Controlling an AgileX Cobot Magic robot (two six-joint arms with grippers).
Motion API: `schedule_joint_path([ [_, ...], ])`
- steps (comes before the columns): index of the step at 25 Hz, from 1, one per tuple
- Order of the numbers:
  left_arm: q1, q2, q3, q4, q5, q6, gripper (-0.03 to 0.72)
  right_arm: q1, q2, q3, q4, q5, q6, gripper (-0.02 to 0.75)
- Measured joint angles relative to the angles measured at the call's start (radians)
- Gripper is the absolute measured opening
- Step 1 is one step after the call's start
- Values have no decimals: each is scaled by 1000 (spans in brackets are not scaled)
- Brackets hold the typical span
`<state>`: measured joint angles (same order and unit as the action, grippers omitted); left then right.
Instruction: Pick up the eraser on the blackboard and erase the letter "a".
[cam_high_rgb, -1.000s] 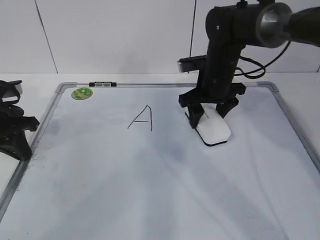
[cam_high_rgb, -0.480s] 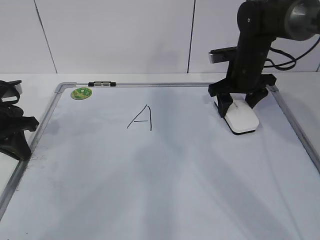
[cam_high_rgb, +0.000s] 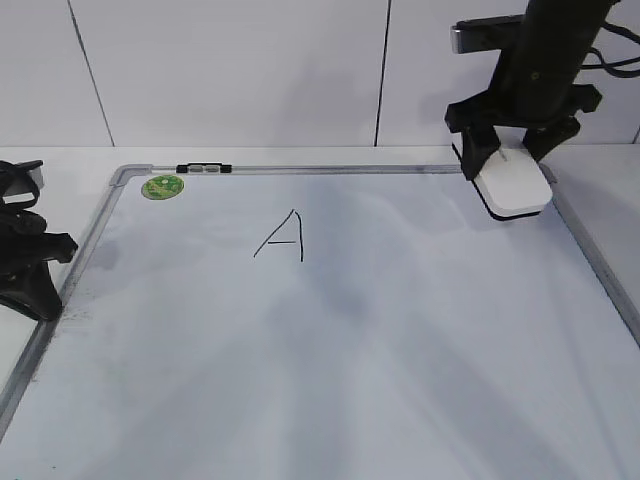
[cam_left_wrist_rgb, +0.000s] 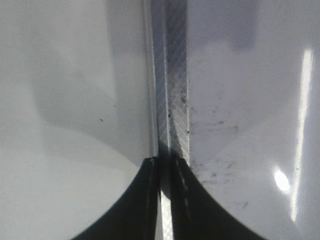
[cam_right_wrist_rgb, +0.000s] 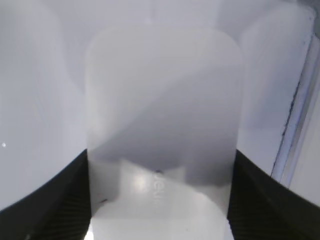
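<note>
Two tools are on my rig, and only the right tool (cam_high_rgb: 513, 160) is doing work: it is clamped across the eraser (cam_high_rgb: 512, 189), fingers on its two long sides, as the right wrist view shows (cam_right_wrist_rgb: 162, 135). The eraser hangs at the board's (cam_high_rgb: 330, 360) far right corner, and looks lifted off it, though I can't be sure of the gap. I judge it a light, stiff plastic block with smooth, slightly slippery sides, so the side grip near the middle seems right; the felt underside should face down flat. The left tool (cam_left_wrist_rgb: 165, 165) sits over the board's left frame (cam_left_wrist_rgb: 175, 100) with its fingers all but touching, holding nothing. I see no lowercase "a" on the board, only the capital A (cam_high_rgb: 283, 237) left of centre and a green magnet (cam_high_rgb: 164, 186) at the far left.
</note>
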<state>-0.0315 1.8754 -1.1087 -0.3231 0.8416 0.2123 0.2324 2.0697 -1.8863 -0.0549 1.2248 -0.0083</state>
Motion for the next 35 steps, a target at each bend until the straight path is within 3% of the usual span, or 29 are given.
schedule_joint_path([
  [10,0,0,0,0,0,0,34,-24,-124,255,-44,2,25,559],
  [20,0,0,0,0,0,0,34,-145,-177,474,-28,-66,43,559],
  [26,1,0,0,-2,0,0,34,-164,-177,493,-11,-150,41,559],
  [35,1,0,0,-2,0,0,34,-164,-143,498,-7,-159,41,559],
])
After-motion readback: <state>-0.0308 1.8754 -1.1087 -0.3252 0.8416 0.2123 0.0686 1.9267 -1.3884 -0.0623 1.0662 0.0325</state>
